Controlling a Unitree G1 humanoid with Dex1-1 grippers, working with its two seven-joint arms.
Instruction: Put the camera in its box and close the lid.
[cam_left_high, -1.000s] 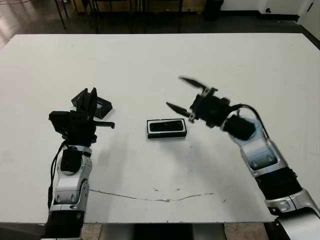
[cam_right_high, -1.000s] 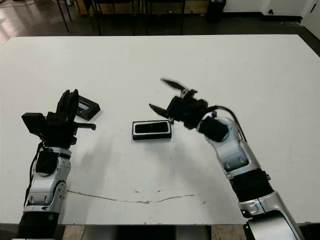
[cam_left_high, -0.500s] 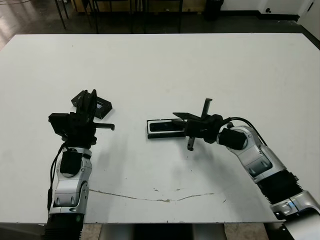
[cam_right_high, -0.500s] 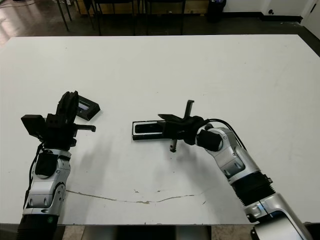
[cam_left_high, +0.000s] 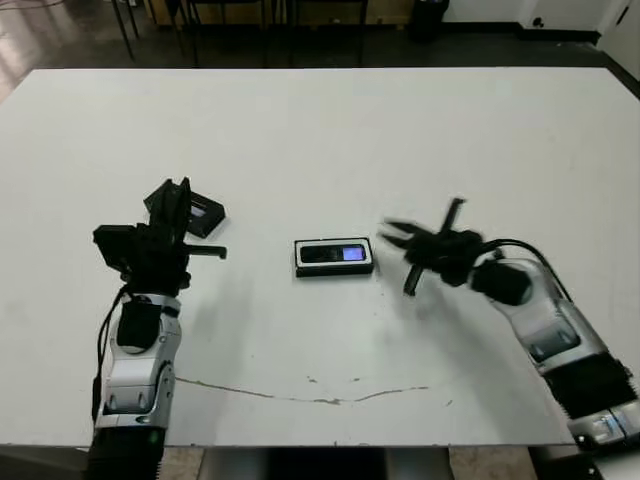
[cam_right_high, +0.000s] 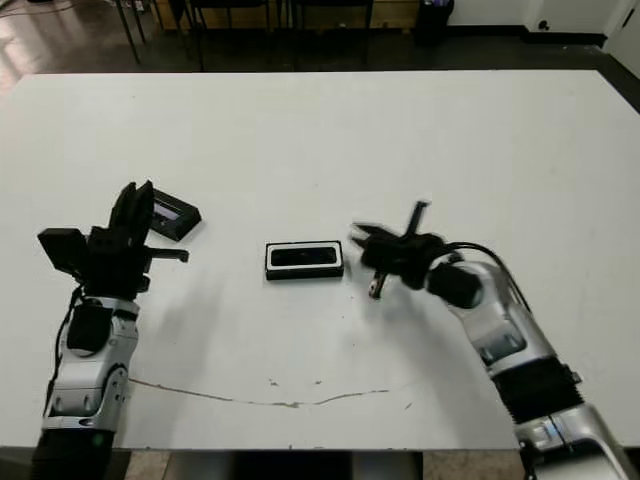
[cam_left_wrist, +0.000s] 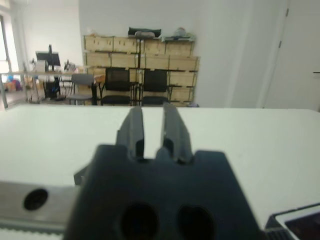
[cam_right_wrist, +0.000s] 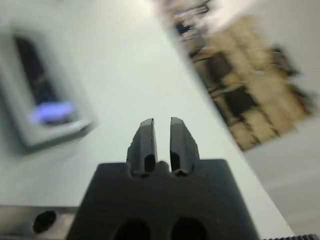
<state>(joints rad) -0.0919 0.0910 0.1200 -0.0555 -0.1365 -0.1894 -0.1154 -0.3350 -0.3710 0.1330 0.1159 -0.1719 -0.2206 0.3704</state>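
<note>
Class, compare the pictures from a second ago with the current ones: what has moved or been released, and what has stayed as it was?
The right end effector, which reached to the small black white-lined box half a second ago, has drawn back to the robot's right and holds nothing. The slim black camera now lies in the box, its bluish screen showing. The left end effector, the flat black lid and the box stayed put.

Right pincer (cam_left_high: 420, 252) motion-blurred; left pincer (cam_left_high: 178, 212) perhaps hides lid (cam_left_high: 205, 213).
</note>
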